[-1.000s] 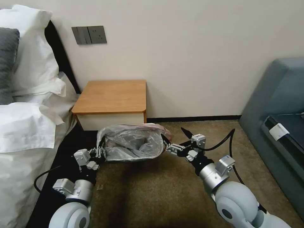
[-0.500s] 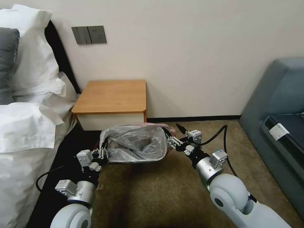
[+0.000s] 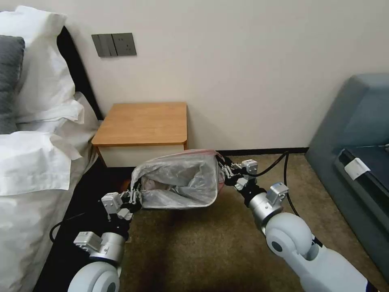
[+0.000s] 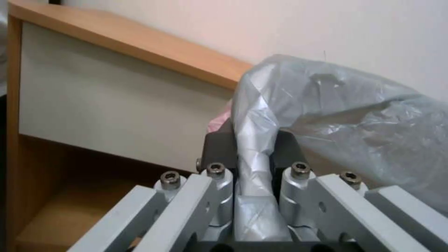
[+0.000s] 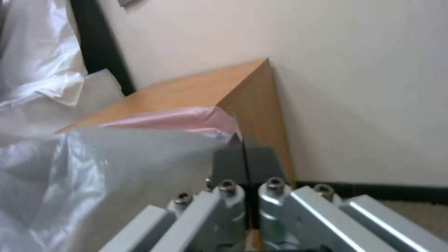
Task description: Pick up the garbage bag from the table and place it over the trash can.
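The garbage bag (image 3: 182, 178), crinkly grey plastic with a pink edge, hangs stretched open between both grippers, just in front of the table (image 3: 142, 121). My left gripper (image 3: 135, 194) is shut on the bag's left edge; in the left wrist view the plastic (image 4: 336, 112) runs between that gripper's (image 4: 254, 147) closed pads. My right gripper (image 3: 222, 166) is shut on the pink right edge, and in the right wrist view the gripper (image 5: 243, 161) pinches the bag (image 5: 117, 168) beside the table (image 5: 187, 91). The trash can is hidden behind or under the bag.
A bed with white linen (image 3: 32, 162) runs along the left, close to my left arm. A grey-blue sofa (image 3: 356, 142) stands at the right. The wall with its dark skirting (image 3: 251, 153) is right behind the table. Brown carpet (image 3: 194, 243) lies open in front.
The bag has come closer to the table. The right gripper moved farther, toward the wall, and the bag's mouth is pulled wider and tauter.
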### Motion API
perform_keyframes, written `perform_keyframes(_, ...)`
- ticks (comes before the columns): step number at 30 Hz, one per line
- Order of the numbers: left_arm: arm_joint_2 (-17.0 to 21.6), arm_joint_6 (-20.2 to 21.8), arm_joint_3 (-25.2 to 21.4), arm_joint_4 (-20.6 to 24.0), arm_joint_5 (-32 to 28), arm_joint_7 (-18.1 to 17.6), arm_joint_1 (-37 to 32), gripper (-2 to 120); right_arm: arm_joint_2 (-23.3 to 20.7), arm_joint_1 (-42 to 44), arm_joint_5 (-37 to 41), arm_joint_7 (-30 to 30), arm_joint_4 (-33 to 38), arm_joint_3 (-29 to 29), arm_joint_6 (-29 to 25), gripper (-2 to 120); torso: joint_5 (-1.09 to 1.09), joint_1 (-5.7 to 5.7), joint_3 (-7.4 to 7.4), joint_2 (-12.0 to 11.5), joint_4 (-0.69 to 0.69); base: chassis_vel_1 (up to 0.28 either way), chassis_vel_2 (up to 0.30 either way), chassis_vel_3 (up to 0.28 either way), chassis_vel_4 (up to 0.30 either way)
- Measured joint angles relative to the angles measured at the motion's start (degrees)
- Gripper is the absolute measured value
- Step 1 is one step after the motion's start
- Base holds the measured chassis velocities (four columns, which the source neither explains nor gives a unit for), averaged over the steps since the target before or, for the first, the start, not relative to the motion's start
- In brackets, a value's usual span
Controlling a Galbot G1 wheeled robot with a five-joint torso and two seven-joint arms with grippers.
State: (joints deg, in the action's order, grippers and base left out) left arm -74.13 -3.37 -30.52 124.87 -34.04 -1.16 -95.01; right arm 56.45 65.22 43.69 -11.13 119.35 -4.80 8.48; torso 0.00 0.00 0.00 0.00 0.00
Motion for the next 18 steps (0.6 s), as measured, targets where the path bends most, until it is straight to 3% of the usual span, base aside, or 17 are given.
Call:
perform_keyframes(5,0.1,-0.3,-0.2,0.4,-0.6,0.4,-0.2,9,-0.1,-0.8,6.2,-0.6,-0.4,-0.2,1.5,0,0.0,0.0,0.0,0.0,0.0,0.0,0.0,0.0,0.0)
perform_keyframes(18,0.0,-0.3,-0.5,0.8,-1.4,2.9,-1.3,9,-0.2,-4.6,8.0,0.4,-4.6,2.0,3.0,0,0.0,0.0,0.0,0.0,0.0,0.0,0.0,0.0,0.0)
